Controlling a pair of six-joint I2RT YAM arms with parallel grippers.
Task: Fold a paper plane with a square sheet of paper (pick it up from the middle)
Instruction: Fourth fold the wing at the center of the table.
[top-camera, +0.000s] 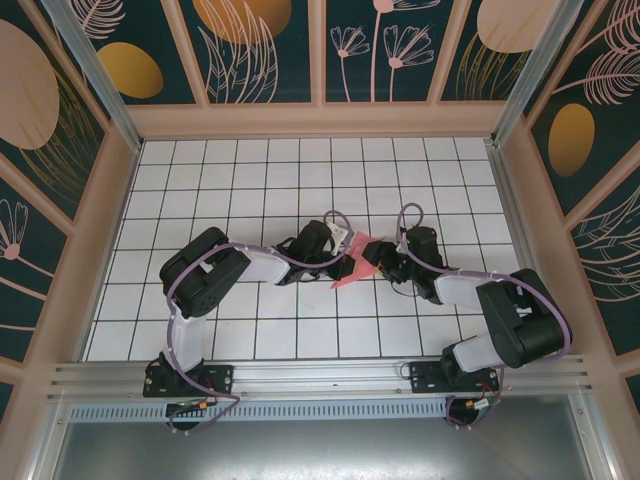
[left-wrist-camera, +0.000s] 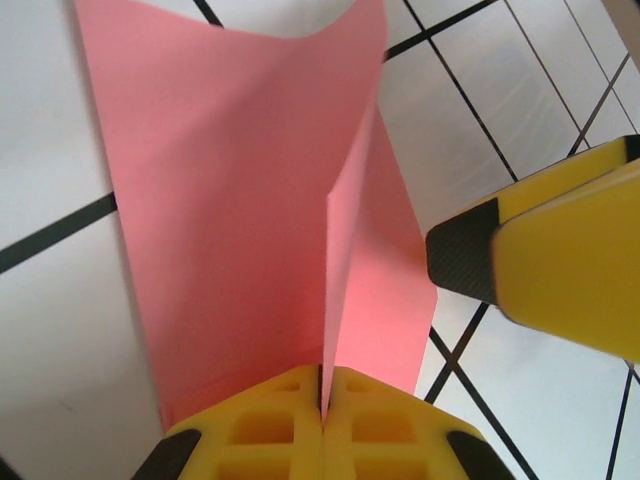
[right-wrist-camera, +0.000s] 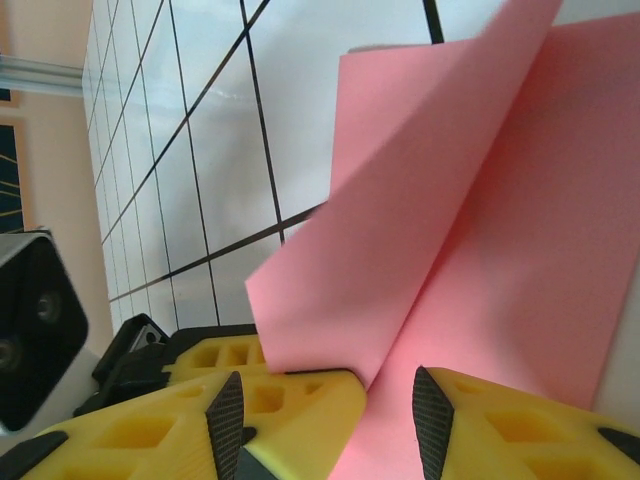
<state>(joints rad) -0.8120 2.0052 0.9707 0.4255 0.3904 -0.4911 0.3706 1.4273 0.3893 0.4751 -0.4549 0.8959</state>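
The square sheet of paper (top-camera: 357, 262), pink-red, lies on the white grid table (top-camera: 250, 180) between the two arms. It is bent, with a raised fold along its middle (left-wrist-camera: 240, 200). My left gripper (left-wrist-camera: 323, 378) is shut on the lower end of that fold, the yellow fingers pressed together with the paper edge between them. My right gripper (right-wrist-camera: 328, 420) faces it from the other side. Its jaws stand apart, nothing lies between them, and neither pad presses the sheet. One right finger (left-wrist-camera: 560, 250) shows beside the sheet in the left wrist view.
The table is walled by patterned panels (top-camera: 260, 50) at the back and sides, with a metal rail (top-camera: 320, 375) along the near edge. Both arms meet at the table's middle, and the left wrist's camera housing (right-wrist-camera: 30, 330) sits close to the right gripper.
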